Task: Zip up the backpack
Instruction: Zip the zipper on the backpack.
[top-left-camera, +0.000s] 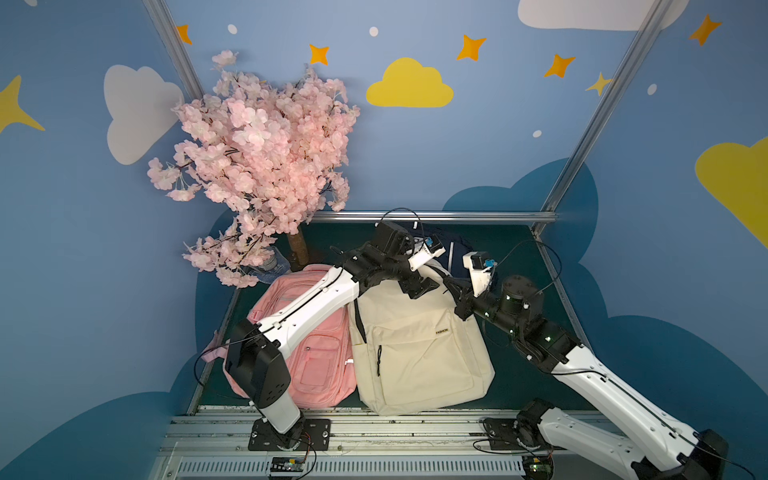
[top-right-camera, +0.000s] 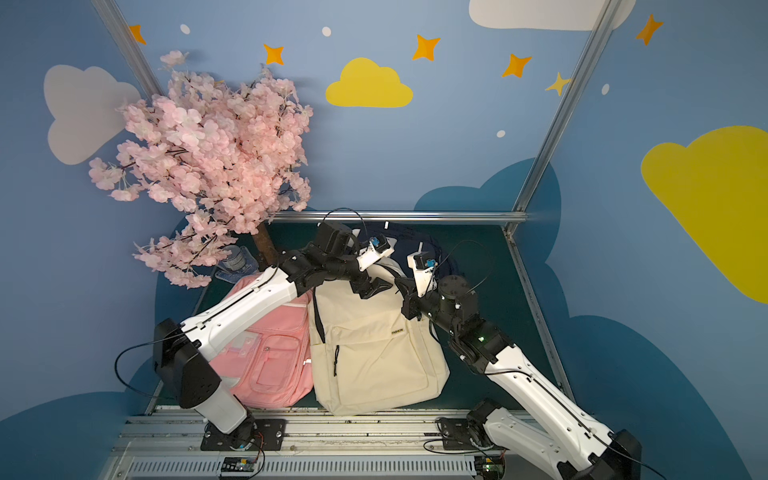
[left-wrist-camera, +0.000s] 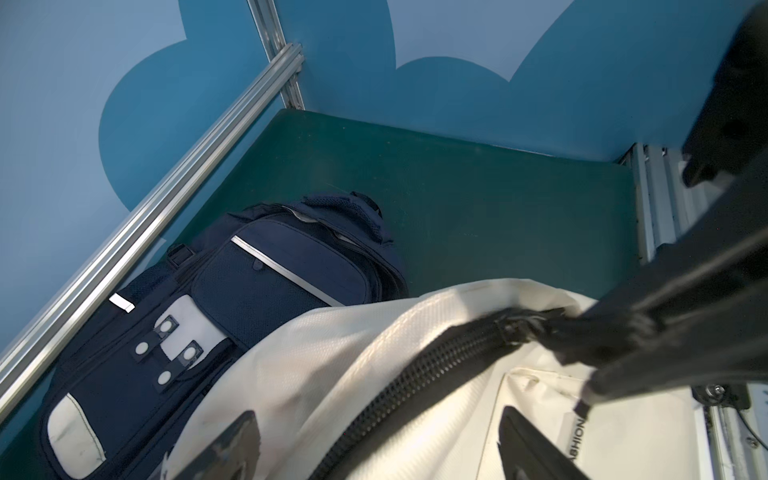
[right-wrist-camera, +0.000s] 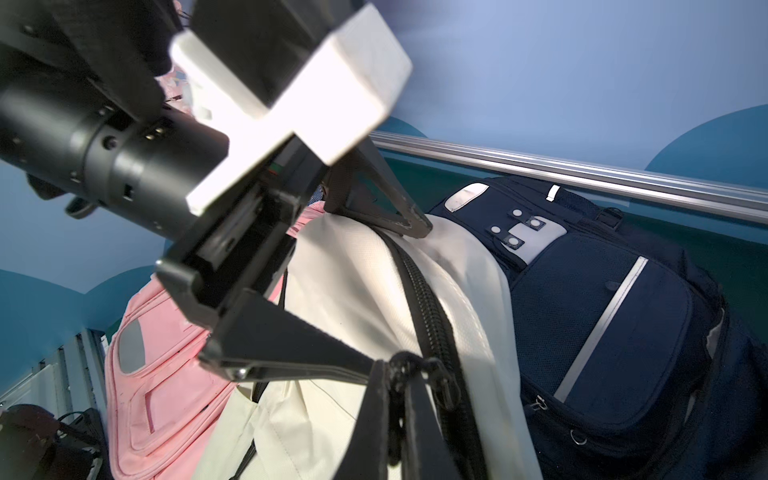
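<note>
Right gripper (right-wrist-camera: 397, 370) pinching zipper pull (left-wrist-camera: 521, 326), cream backpack (top-left-camera: 415, 353)

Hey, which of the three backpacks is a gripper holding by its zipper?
The cream backpack in the middle: the right gripper is shut on its black zipper pull. The pink backpack beside it and the navy backpack behind it have no gripper on them.
</note>
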